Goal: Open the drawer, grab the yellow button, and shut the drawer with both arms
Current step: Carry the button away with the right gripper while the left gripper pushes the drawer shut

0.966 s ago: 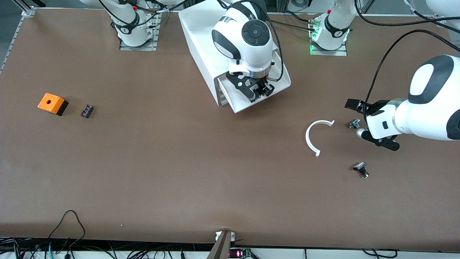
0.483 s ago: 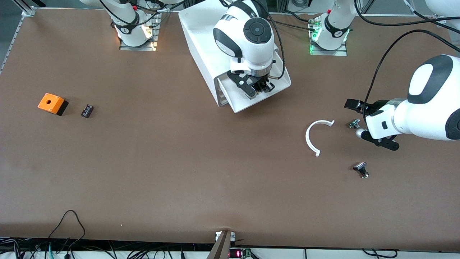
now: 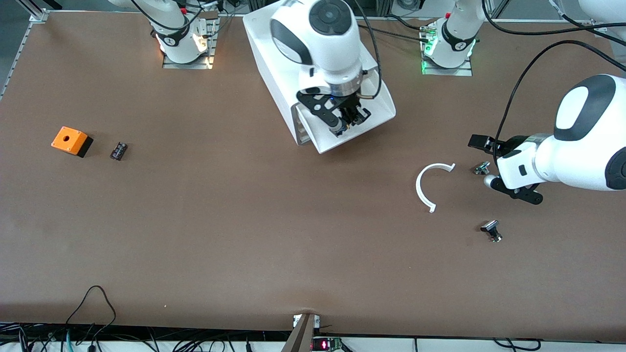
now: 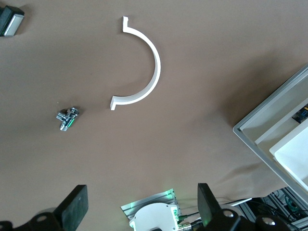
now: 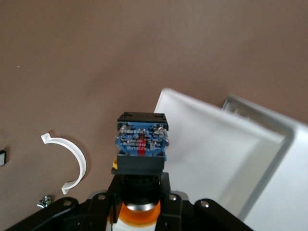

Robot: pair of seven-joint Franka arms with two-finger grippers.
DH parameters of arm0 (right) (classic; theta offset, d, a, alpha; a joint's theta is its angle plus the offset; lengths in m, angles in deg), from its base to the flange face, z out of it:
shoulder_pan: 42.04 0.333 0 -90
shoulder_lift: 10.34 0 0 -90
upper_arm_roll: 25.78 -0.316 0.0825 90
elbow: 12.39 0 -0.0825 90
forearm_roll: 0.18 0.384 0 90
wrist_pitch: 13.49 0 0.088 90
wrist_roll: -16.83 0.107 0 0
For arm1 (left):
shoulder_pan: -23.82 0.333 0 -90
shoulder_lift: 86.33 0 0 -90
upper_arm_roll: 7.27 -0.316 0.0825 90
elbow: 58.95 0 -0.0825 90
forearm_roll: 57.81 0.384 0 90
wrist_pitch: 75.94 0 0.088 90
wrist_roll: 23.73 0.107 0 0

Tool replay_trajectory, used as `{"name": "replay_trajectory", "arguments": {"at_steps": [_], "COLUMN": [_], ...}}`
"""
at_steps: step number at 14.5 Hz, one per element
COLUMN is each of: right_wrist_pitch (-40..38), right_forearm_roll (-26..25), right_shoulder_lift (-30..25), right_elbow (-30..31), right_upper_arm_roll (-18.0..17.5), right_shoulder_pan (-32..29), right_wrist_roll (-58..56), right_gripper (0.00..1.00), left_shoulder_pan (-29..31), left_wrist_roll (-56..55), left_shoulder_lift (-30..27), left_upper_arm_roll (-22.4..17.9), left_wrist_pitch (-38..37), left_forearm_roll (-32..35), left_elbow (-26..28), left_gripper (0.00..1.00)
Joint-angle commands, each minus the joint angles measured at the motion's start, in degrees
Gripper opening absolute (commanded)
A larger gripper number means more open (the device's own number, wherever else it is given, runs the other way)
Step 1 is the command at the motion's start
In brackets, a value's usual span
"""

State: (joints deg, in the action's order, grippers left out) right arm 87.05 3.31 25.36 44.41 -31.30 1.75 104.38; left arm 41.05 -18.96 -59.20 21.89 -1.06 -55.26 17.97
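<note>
a: right gripper (image 3: 345, 123) risen since before?
b: yes, jaws clamped on button (image 5: 141, 144), above open drawer (image 3: 362, 128) rim.
a: left gripper (image 4: 139, 207)?
b: waits, jaws wide, nothing held, white arc and small metal parts on table (image 3: 244, 220) beneath.

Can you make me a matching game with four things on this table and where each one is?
Things:
1. button
2. drawer
3. orange box
4. white arc

Places:
A. toward the right arm's end of the table
B. pulled out of the cabinet
C. on the table near the left pincer
D. gripped in the right pincer

Pairs: 1-D, 2-B, 3-A, 4-C
</note>
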Motion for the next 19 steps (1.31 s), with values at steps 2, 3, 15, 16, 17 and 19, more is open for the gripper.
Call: {"name": "replay_trajectory", "arguments": {"at_steps": [2,3,15,16,17,19], "right_wrist_pitch": [-6.7,-9.9,16.8,21.1,25.6,36.1], "right_forearm_roll": [0.5,0.4,-0.4,-0.3,-0.3,0.1], "right_shoulder_lift": [-3.2,-3.3,-15.6,-15.5,-15.3,-14.2], "right_elbow": [1.0,1.5,46.2,49.4,52.6,58.3], "right_upper_arm_roll": [-0.5,-0.3,23.2,24.7,26.0,27.7], "right_shoulder_pan": [-7.8,-9.8,-11.1,-11.1,-11.1,-12.6], "right_wrist_roll": [-22.3,-29.5,-75.1,-77.1,-78.8,-85.4], "right_gripper": [0.0,0.0,0.0,0.0,0.0,0.0], "left_shoulder_pan": [-0.9,-1.0,-6.5,-8.8,-10.8,-13.6], "left_wrist_roll": [-10.4,-13.9,-55.0,-60.1,-65.6,-73.0], "left_shoulder_lift": [0.4,0.4,-6.4,-6.2,-5.9,-5.3], "left_upper_arm_roll": [4.0,5.6,13.5,13.5,13.5,13.6], "left_wrist_pitch": [2.5,5.3,33.7,33.9,33.9,34.0], "left_forearm_roll": [0.9,0.9,4.4,7.7,11.3,15.3], "left_elbow": [-0.6,0.0,22.3,22.6,23.0,24.7], "left_gripper": [0.99,1.0,0.99,0.99,0.99,0.99]}}
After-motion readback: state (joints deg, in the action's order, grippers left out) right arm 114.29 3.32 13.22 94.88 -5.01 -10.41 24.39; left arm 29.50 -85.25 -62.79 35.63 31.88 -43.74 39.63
